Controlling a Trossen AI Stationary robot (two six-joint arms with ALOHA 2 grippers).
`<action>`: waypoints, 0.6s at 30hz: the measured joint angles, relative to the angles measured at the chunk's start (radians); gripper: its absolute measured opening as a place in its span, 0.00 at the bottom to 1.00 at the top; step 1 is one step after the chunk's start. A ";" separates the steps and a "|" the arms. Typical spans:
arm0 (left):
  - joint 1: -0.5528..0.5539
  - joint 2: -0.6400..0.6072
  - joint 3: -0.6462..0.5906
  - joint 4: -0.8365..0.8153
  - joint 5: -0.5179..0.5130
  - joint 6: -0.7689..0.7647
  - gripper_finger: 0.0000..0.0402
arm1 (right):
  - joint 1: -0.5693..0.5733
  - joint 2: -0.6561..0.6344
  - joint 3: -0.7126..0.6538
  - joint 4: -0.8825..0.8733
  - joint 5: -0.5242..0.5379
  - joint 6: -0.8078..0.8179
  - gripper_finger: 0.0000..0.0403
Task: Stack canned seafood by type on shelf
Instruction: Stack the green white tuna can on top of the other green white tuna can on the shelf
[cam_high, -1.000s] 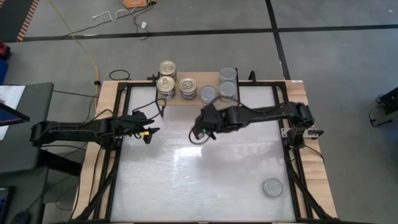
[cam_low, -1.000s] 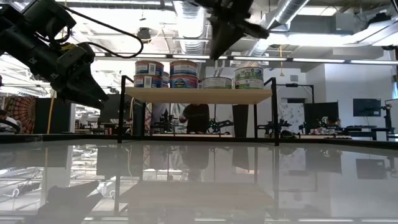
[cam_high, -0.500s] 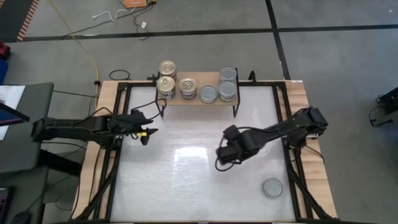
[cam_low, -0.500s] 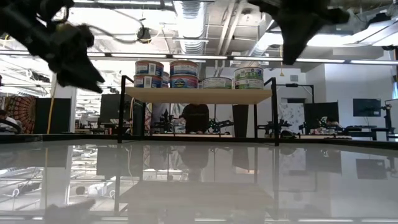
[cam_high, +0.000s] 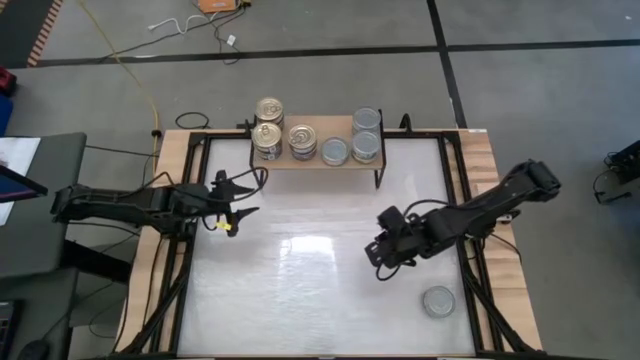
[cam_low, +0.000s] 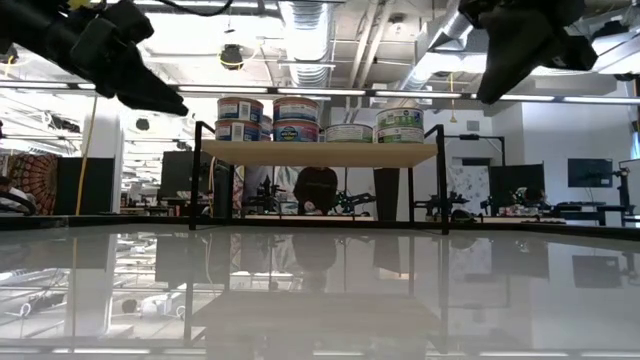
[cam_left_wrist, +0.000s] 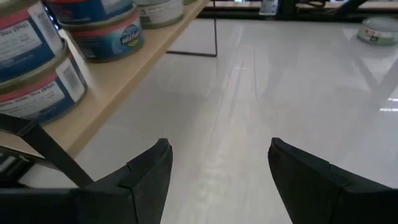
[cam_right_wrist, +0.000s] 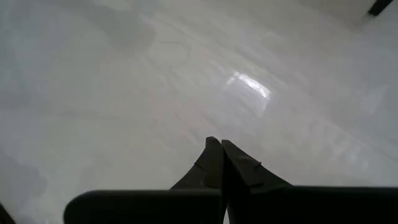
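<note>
Silver-lidded and alone, one last can (cam_high: 437, 300) is sitting on the white tabletop (cam_high: 300, 290) near its front right corner, well apart from the shelf (cam_high: 318, 160) at the back edge, where the other tins are resting: gold-lidded ones (cam_high: 268, 140) on the shelf's left half, silver-grey ones (cam_high: 366, 146) on its right.

You are holding the right gripper (cam_high: 385, 262) above bare table, between the shelf and that loose can, with its fingers pressed together and nothing pinched. If you are bringing it down over the can like that, I judge the closed tips will be striking the lid or shoving the tin along the glossy surface toward the edge; spread them first.

Placing is the other risk. Silver stacks are already crowding the shelf's right end, so a tilted or hurried set-down could be nudging a neighbour off the board.

Your left gripper (cam_left_wrist: 217, 165) is waiting near the shelf's left end, fingers spread and empty, just beside the gold stacks; an idle swing there could be toppling them.
</note>
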 joint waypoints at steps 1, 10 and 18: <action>0.000 -0.001 0.000 0.005 -0.001 -0.002 0.63 | 0.002 -0.009 -0.001 0.000 0.001 -0.011 0.05; 0.002 -0.023 -0.144 0.236 0.261 0.090 0.63 | 0.001 -0.039 -0.002 -0.001 0.004 -0.085 0.06; 0.001 -0.158 -0.352 0.556 0.262 0.029 0.63 | 0.001 -0.038 -0.002 -0.013 -0.044 -0.087 0.06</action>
